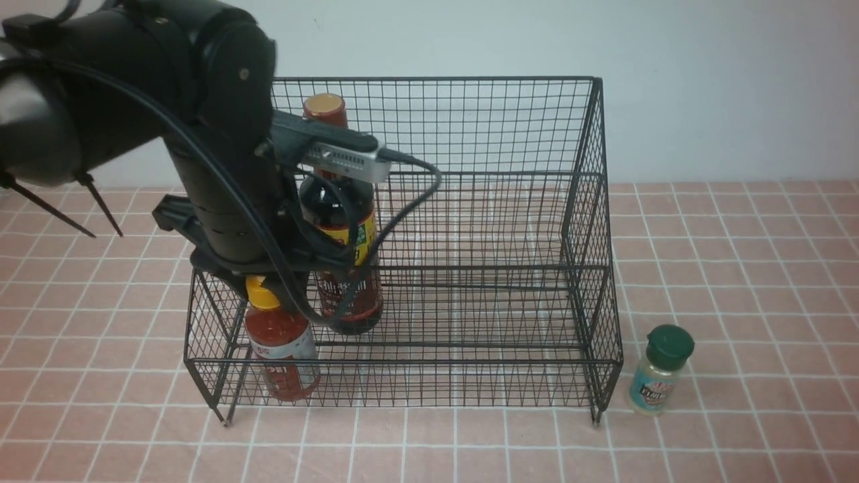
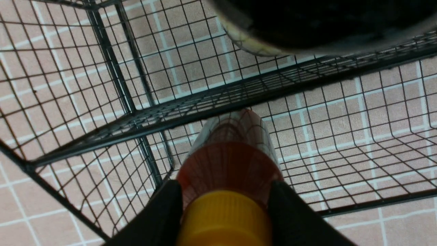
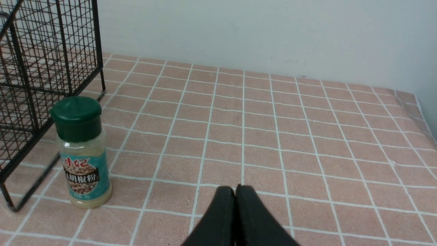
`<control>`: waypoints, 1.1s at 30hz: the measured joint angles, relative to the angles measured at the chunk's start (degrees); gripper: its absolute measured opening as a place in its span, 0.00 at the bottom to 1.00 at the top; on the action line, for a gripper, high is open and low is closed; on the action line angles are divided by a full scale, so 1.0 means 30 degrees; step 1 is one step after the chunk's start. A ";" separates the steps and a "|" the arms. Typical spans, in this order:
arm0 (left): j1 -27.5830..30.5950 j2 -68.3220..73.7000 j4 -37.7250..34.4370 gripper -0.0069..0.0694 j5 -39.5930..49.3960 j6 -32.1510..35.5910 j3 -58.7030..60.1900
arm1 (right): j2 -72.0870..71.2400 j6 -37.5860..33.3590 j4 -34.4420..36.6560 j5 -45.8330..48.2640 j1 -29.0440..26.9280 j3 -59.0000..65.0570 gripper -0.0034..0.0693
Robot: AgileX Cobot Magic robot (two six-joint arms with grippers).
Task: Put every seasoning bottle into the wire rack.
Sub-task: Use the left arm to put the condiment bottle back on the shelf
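Left hand (image 2: 223,186) clamped on the red-sauce bottle (image 1: 282,349) at the top, one finger on each side of the yellow cap. Bottle is inside the wire rack (image 1: 590,268), front lower tier, left end. Soy-sauce bottle (image 1: 366,236) stands upright on the tier behind it. Green-lid shaker (image 1: 661,369) is on the table (image 1: 738,268) outside the rack, just beside its right front leg. Right hand (image 3: 235,189) has its fingers together, empty, near the shaker.

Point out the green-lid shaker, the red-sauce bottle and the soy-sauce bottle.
green-lid shaker (image 3: 82,150): right wrist view, clear body above the label.
red-sauce bottle (image 1: 278,329): front view, red body below the yellow cap.
soy-sauce bottle (image 1: 335,295): front view, lower red label.
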 joint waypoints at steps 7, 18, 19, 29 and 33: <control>0.0263 0.0000 -0.0055 0.47 0.0017 0.0201 0.0000 | 0.0000 0.0000 0.0000 0.0000 0.0000 0.0000 0.03; 0.0285 0.0306 -0.0090 0.47 0.0050 0.0221 0.0000 | 0.0000 0.0000 0.0000 0.0000 0.0000 0.0000 0.03; 0.0285 0.0369 -0.0090 0.48 0.0037 0.0242 -0.0039 | 0.0000 0.0000 0.0000 0.0000 0.0000 0.0000 0.03; 0.0300 0.0389 -0.0130 0.70 0.0037 0.0224 -0.0059 | 0.0000 0.0000 0.0000 0.0000 0.0000 0.0000 0.03; 0.0300 0.0323 -0.0130 0.71 0.0037 0.0184 -0.0059 | 0.0000 0.0000 0.0000 0.0000 0.0000 0.0000 0.03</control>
